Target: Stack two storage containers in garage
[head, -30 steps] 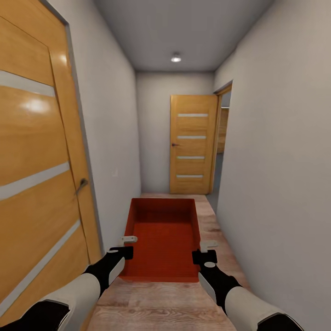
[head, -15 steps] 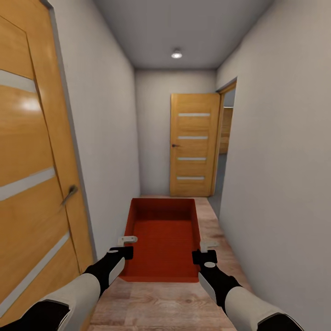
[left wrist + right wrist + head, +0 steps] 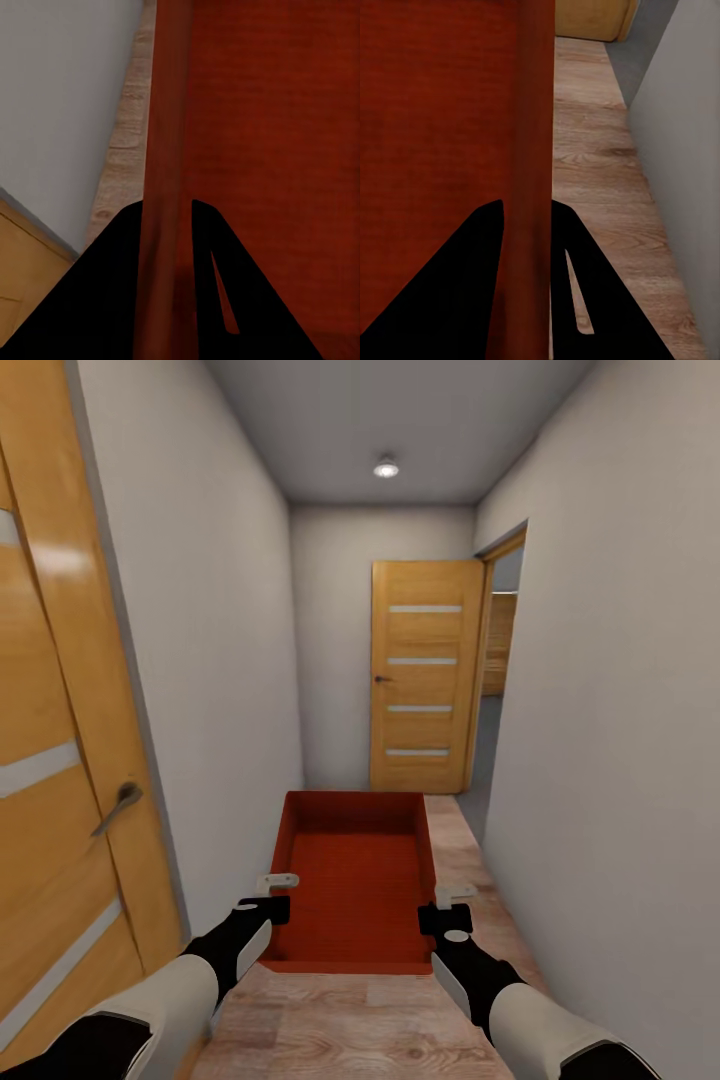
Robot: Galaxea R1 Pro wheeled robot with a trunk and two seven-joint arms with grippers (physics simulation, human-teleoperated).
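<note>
Item: storage container (image 3: 352, 875), red-orange, hanging between arms in narrow hallway. Left gripper (image 3: 272, 895), right gripper (image 3: 448, 908): jaws pinching side walls. You are carrying; keep it level, centred, clear of grey walls.

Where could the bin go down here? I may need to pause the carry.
Bare wood floor lies under the red bin, between the left wall and right wall, running to the far door. It is tight: each end effector, left and right, nearly fills the side gaps.
</note>
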